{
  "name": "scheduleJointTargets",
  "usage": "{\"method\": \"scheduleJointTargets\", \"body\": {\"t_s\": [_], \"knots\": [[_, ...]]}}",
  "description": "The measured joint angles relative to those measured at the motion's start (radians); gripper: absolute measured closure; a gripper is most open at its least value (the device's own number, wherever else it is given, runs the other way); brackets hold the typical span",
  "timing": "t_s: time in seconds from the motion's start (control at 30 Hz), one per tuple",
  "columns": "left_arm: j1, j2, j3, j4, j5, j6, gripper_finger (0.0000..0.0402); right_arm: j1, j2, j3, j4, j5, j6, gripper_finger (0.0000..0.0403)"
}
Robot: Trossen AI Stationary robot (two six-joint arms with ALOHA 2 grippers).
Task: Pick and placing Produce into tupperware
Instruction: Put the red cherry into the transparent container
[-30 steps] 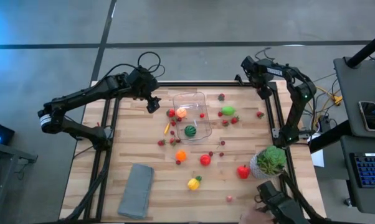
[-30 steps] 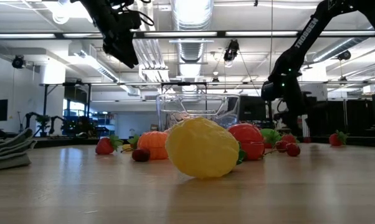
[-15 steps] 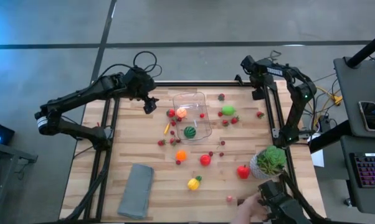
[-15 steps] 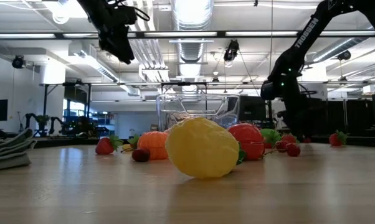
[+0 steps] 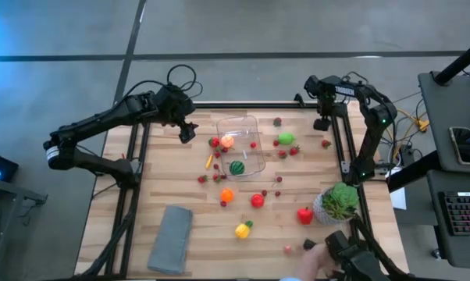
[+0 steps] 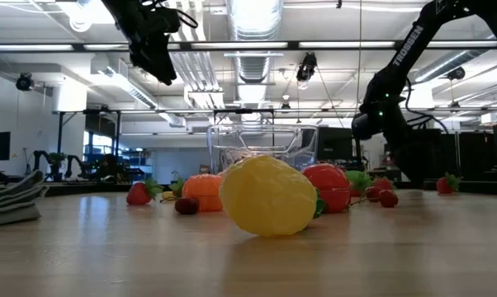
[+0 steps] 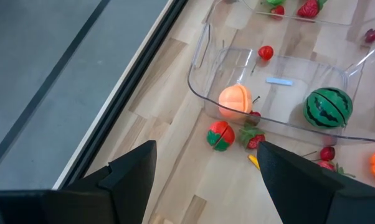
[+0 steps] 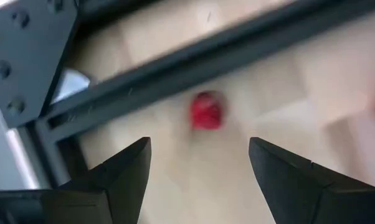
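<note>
The clear tupperware (image 5: 240,144) stands at the table's far middle. In it lie a peach (image 7: 235,99), a watermelon (image 7: 327,107) and a small red berry (image 7: 266,52). Loose produce lies around it: a green piece (image 5: 286,139), an orange (image 5: 226,194), a tomato (image 5: 257,200), a red pepper (image 5: 304,215) and a yellow lemon (image 6: 267,196). My left gripper (image 5: 186,129) hangs open, high above the table, left of the tupperware. My right gripper (image 5: 323,121) is open at the far right edge, pointing steeply down. A red berry (image 8: 206,112) lies below it beside the black rail.
A bushy green plant in a white pot (image 5: 340,201) stands at the near right. A folded grey cloth (image 5: 171,238) lies at the near left. A person's hand (image 5: 315,254) reaches in at the near right edge. Black frame rails (image 5: 340,148) run along both sides of the table.
My right gripper has rolled about the line it points along, staying open over the far right edge. The person's hand has come farther onto the table at the near right.
</note>
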Motion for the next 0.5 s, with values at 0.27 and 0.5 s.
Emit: {"method": "scheduleJointTargets", "body": {"t_s": [0.27,0.5], "knots": [[0.000,0.012,0.000,0.006,-0.001,0.025,0.0139,0.000,0.000,-0.007,-0.009,-0.085,-0.088,0.0140],[0.000,0.013,0.000,0.006,-0.003,0.028,0.0139,0.052,-0.003,-0.026,-0.007,-0.171,-0.086,0.0140]]}}
